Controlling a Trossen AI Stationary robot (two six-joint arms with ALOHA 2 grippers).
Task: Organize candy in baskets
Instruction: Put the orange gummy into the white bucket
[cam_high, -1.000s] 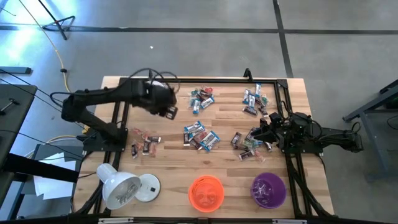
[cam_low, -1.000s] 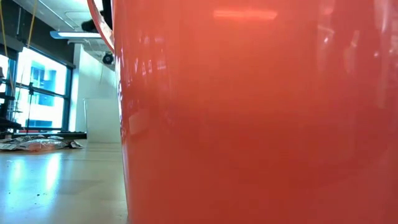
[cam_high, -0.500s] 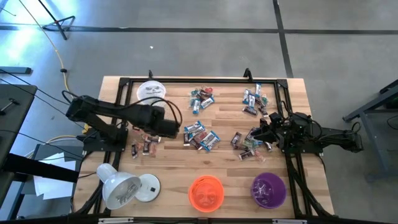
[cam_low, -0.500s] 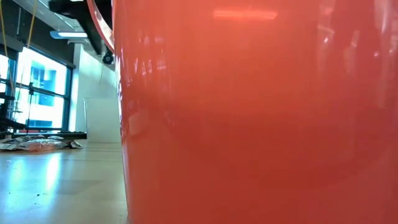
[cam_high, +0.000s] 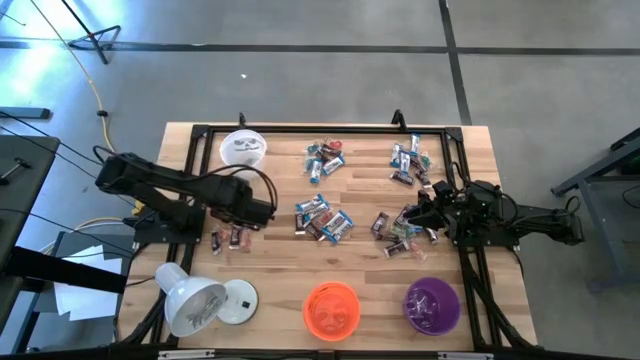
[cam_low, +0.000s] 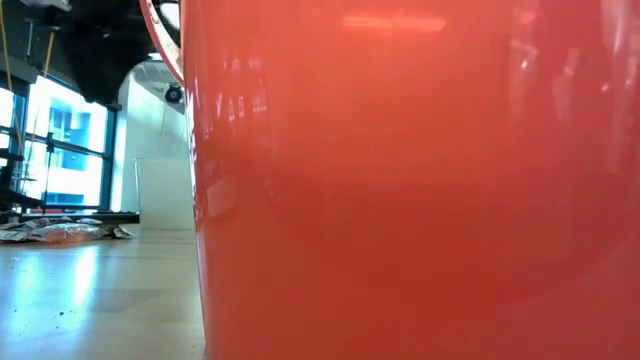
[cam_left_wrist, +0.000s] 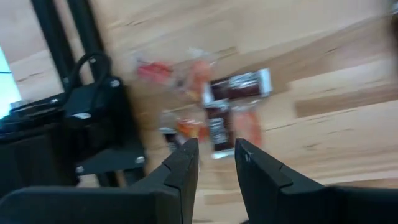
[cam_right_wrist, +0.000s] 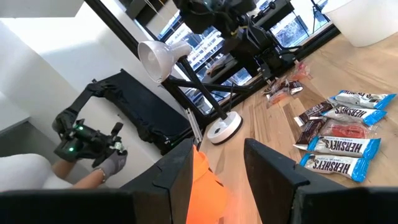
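Wrapped candy lies in several piles on the table: a small reddish-brown pile (cam_high: 232, 232) at the left, also seen in the left wrist view (cam_left_wrist: 221, 109), a middle pile (cam_high: 322, 218), two far piles (cam_high: 323, 158) (cam_high: 408, 160) and one at the right (cam_high: 398, 232). The white basket (cam_high: 243, 147) stands at the far left; the orange basket (cam_high: 332, 308) and the purple basket (cam_high: 432, 303) stand near the near edge. My left gripper (cam_high: 262, 212) (cam_left_wrist: 216, 152) is open, just right of and above the small left pile. My right gripper (cam_high: 425, 212) (cam_right_wrist: 217, 162) is open beside the right pile, with nothing between its fingers.
A white dome-shaded lamp (cam_high: 195, 300) lies at the near left corner. A black frame (cam_high: 200, 180) runs around the table. The orange basket's wall (cam_low: 420, 200) fills the low view. A person's gloved hand (cam_right_wrist: 106, 165) shows in the room beyond. Bare wood lies between the piles and the baskets.
My left gripper has moved from above the white basket toward the near edge and down, ending beside the small left candy pile. The white basket, hidden under the arm before, now shows. My right arm has kept still.
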